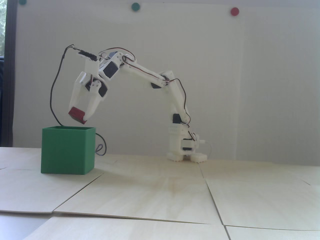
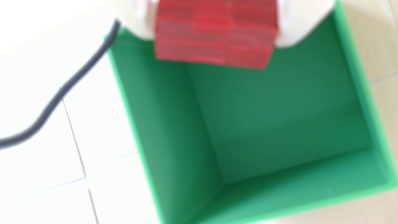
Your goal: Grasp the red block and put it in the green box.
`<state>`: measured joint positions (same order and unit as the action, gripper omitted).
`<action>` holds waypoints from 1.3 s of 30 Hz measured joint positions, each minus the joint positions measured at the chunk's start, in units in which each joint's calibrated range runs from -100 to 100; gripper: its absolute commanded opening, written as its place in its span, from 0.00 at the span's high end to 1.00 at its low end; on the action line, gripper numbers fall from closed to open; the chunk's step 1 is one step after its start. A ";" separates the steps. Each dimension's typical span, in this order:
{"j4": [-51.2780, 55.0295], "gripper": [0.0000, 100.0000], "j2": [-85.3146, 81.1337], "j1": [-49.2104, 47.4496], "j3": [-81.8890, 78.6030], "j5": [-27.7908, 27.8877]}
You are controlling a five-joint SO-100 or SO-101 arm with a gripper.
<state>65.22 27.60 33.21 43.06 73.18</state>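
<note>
My white gripper (image 1: 78, 115) is shut on the red block (image 1: 76, 114) and holds it in the air just above the open top of the green box (image 1: 67, 152), over its right half in the fixed view. In the wrist view the red block (image 2: 215, 32) sits between my two white fingers (image 2: 301, 23) at the top edge, my gripper (image 2: 215, 37) closed on it. Below it I look straight down into the green box (image 2: 155, 120), whose inside holds nothing that I can see.
A black cable (image 1: 53, 85) hangs from the wrist down behind the box; it also shows in the wrist view (image 2: 71, 79) left of the box. The arm's base (image 1: 186, 152) stands to the right. Pale wooden panels (image 1: 160, 195) cover the table.
</note>
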 measured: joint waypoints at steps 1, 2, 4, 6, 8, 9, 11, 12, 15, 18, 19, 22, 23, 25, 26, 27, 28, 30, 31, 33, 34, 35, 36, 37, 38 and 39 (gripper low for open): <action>0.00 0.98 0.00 -0.31 0.00 0.00; 0.00 0.98 0.00 -0.61 0.00 0.00; 0.00 0.98 0.00 -1.22 0.00 0.00; 0.00 0.98 0.00 -1.83 0.00 0.00; 0.00 0.97 0.00 -2.14 0.00 0.00; 0.25 0.97 0.00 -2.22 0.00 0.00; 1.33 0.97 0.00 -2.37 0.00 0.00; 1.91 0.97 0.00 -2.45 0.00 0.00; 2.50 0.97 0.00 -2.45 0.00 0.00; 2.50 0.87 0.00 -2.37 0.00 0.00; 2.50 0.83 0.00 -2.37 0.00 0.00; 2.50 0.80 0.00 -2.37 0.00 0.00; 2.50 0.80 0.00 -2.37 0.00 0.00; 2.50 0.80 0.00 -2.37 0.00 0.00; 2.50 0.80 0.00 -2.37 0.09 0.00; 2.50 0.80 0.00 -2.37 0.09 0.00; 2.50 0.80 0.00 -2.37 0.09 0.00; 2.50 0.80 0.00 -2.37 0.09 0.00; 2.50 0.80 0.00 -2.37 0.09 0.00; 2.50 0.80 0.00 -2.37 0.09 0.00; 2.50 0.80 0.00 -2.37 0.09 0.00; 2.50 0.80 0.00 -2.37 0.09 0.00; 2.50 0.80 0.00 -2.37 0.09 0.00; 2.50 0.80 0.00 -2.37 0.09 0.00; 2.50 0.80 0.00 -2.37 0.09 0.00; 2.50 0.80 0.00 -2.37 0.09 0.00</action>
<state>67.72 27.60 30.84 43.15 73.18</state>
